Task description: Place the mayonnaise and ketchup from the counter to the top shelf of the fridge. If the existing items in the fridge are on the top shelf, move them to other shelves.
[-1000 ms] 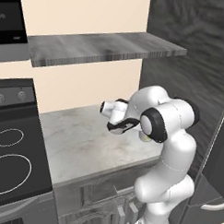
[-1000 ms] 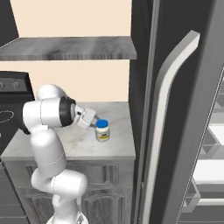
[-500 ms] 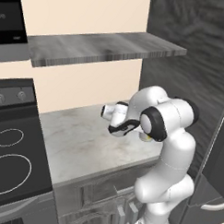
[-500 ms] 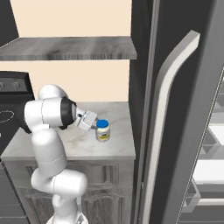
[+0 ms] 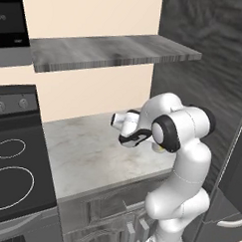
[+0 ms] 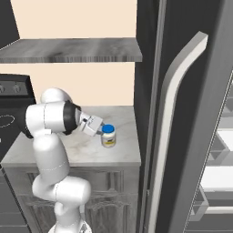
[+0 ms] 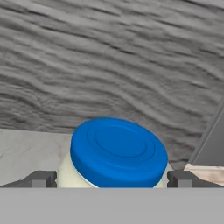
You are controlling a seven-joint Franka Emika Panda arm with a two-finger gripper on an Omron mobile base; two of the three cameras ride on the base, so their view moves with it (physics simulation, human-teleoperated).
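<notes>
The mayonnaise (image 6: 108, 135) is a pale jar with a blue lid, standing upright on the grey marble counter (image 6: 77, 152) close to the fridge side. My gripper (image 6: 100, 131) reaches it from the left at lid height and is open. In the hand view the mayonnaise lid (image 7: 118, 151) sits between the two dark fingertips (image 7: 41, 178), which stand apart on either side of the jar and do not press it. From the left base view only a sliver of the mayonnaise (image 5: 159, 148) peeks out behind my arm. The ketchup is out of view.
The fridge door (image 6: 182, 118) stands open to the right, with pale shelves (image 6: 218, 159) inside. The fridge's dark side wall (image 7: 109, 65) rises right behind the jar. A wall shelf (image 5: 111, 50) hangs above the counter. A black stove (image 5: 11, 163) lies to the left.
My hand has sunk slightly and edged closer to the mayonnaise jar. The jaws stay open and the jar has moved slightly to the right.
</notes>
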